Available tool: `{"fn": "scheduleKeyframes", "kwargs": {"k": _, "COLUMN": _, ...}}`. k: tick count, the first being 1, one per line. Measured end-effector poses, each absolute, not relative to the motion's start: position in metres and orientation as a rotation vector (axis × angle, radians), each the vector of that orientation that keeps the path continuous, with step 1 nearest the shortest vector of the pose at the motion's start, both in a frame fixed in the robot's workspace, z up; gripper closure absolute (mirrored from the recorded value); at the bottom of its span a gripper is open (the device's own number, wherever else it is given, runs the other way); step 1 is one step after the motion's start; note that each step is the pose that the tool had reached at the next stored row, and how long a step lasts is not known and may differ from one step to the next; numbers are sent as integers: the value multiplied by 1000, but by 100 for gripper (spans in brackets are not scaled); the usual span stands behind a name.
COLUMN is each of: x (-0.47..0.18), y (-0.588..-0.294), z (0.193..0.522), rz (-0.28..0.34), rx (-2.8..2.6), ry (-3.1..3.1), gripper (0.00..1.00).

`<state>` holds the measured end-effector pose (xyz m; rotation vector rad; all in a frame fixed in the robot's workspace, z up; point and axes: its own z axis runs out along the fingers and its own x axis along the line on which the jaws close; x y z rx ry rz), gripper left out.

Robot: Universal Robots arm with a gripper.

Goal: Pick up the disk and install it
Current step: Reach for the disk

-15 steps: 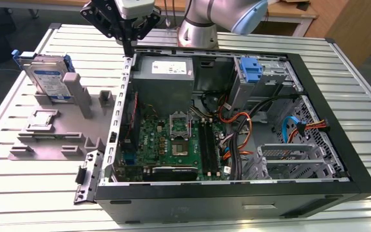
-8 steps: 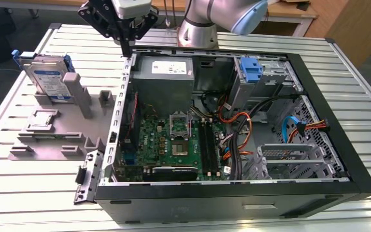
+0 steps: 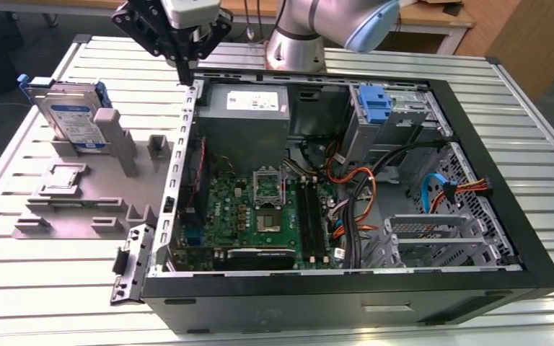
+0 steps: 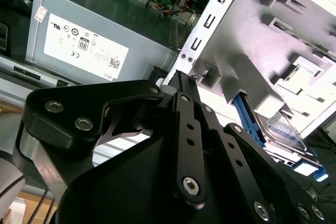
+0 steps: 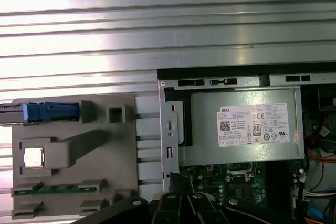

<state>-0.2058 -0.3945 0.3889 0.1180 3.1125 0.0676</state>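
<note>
We list one disk (image 3: 73, 119): flat silver metal, blue-and-white label, blue plastic rails. It stands on edge in one matte grey moulded fixture (image 3: 75, 209), on the exterior view's left of one open black computer case (image 3: 354, 292). One gripper (image 3: 185, 72): black linked fingers pinched together, grasping nothing, tip just above the case's perforated steel wall, apart from the disk. Inside the case: one grey power-supply box (image 3: 243, 104), one green motherboard (image 3: 248, 209). One ribbed aluminium table (image 3: 46, 281) bears all
</note>
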Motion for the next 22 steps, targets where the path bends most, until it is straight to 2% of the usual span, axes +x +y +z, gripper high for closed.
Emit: {"fn": "scheduleKeyframes", "kwargs": {"k": 22, "x": -216, "y": -395, "z": 388, "rz": 68, "rx": 118, "ry": 3113, "gripper": 90}}
